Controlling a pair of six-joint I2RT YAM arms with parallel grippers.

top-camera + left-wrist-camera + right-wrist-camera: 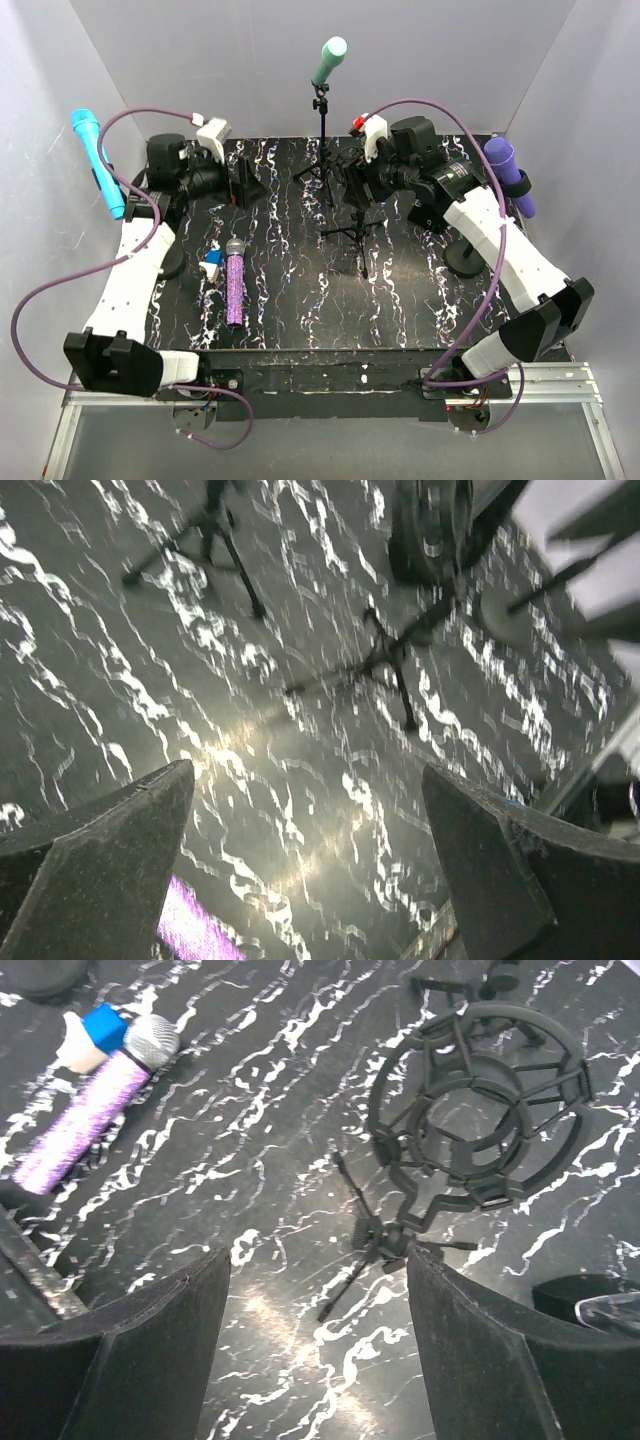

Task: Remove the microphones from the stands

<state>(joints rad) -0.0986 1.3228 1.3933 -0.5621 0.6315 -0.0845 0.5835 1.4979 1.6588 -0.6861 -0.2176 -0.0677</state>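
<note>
On the table point(300, 300), one glittery microphone point(234, 285), two tripod stands point(322, 165) point(358, 230); left gripper point(307, 770), right gripper point(317, 1255) gape.

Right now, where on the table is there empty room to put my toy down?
The near middle of the table is bare, between the glittery purple microphone and the round stand base on the right. The back is crowded: the teal microphone's tripod, the shock-mount tripod, the left hand and the right hand.
</note>
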